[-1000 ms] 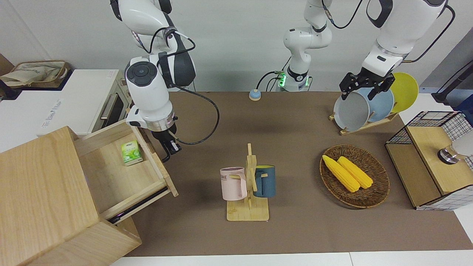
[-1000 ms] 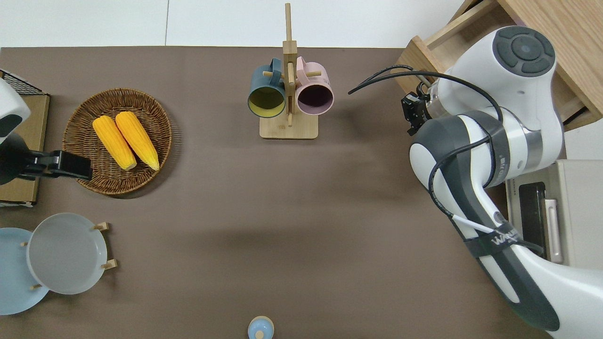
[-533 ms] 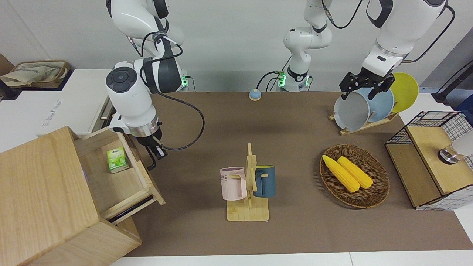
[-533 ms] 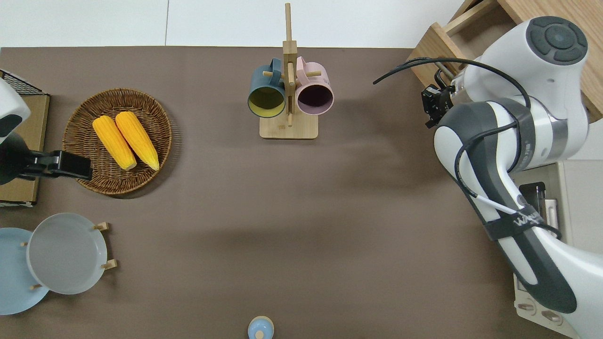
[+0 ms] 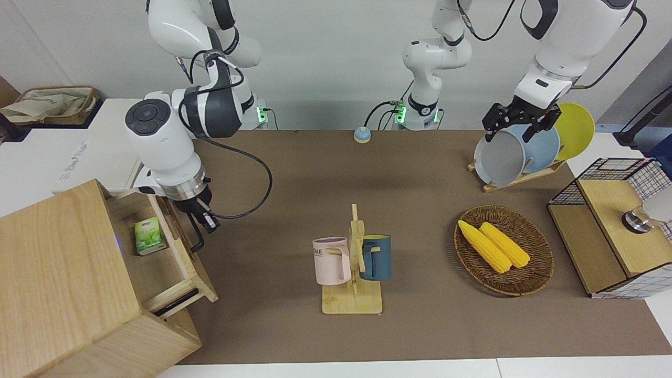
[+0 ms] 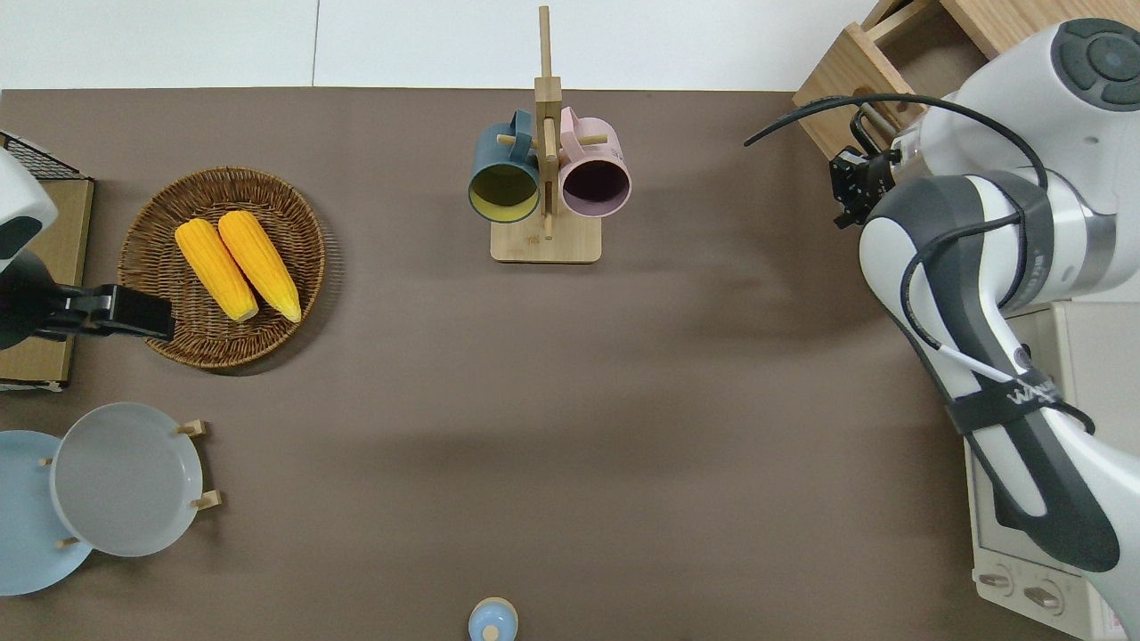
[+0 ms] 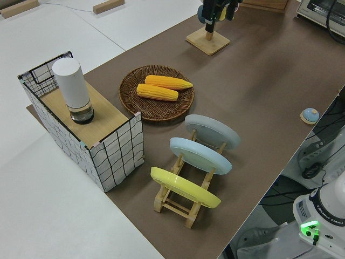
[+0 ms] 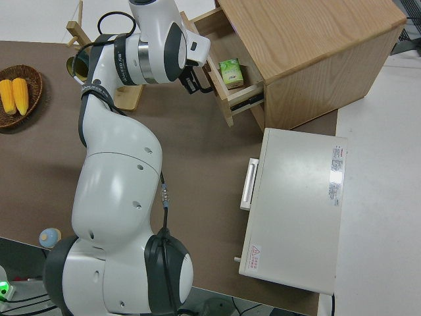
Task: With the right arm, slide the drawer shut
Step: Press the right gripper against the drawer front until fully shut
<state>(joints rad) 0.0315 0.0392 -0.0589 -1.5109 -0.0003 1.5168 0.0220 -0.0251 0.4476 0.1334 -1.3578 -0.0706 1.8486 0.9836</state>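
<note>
The drawer (image 5: 185, 257) of pale wood stands partly out of the large cabinet (image 5: 58, 278) at the right arm's end of the table. A small green box (image 5: 148, 236) lies inside it. My right gripper (image 5: 205, 223) is against the drawer's front, right at the thin black loop handle (image 5: 198, 239). The overhead view shows the right gripper (image 6: 853, 182) just off the drawer's front (image 6: 842, 93). In the right side view the right gripper (image 8: 193, 80) meets the drawer's front (image 8: 220, 99) beside the green box (image 8: 231, 72). My left arm is parked, its gripper (image 5: 512, 128) open.
A white toaster oven (image 8: 296, 204) stands beside the cabinet, nearer to the robots. A mug stand (image 5: 353, 273) with a pink and a blue mug is mid-table. A wicker basket (image 5: 538, 273) of corn, a plate rack (image 5: 517, 178) and a wire-and-wood box (image 5: 609, 231) lie toward the left arm's end.
The drawer has slid a good way into the cabinet, and my right gripper has moved with its front toward the right arm's end. The left arm has not moved.
</note>
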